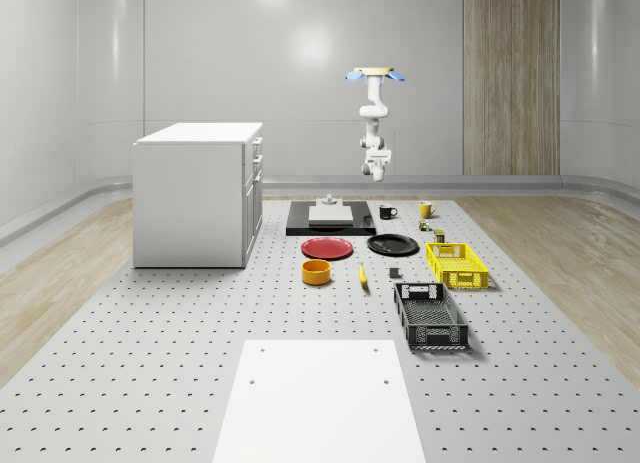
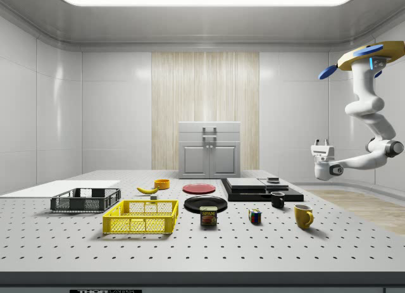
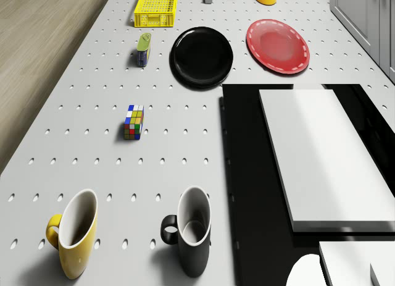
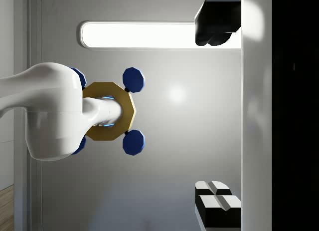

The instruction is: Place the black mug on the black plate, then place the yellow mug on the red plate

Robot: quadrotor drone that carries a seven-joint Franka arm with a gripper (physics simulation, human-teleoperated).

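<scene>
On a perforated grey desk [image 1: 150, 383], the black mug [image 3: 191, 236] stands beside the yellow mug [image 3: 75, 232], the black plate [image 3: 202, 56] at its twelve o'clock, while the arm [image 2: 364, 56] hovers high beyond them; its jaws, spread empty, should descend squarely over the rim.

Probably lab; perforated bench [image 1: 150, 363]

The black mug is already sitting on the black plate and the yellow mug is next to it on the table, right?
Not quite. In the drone view the black mug stands on the table beside the yellow mug, far from the black plate, which holds nothing.
</scene>
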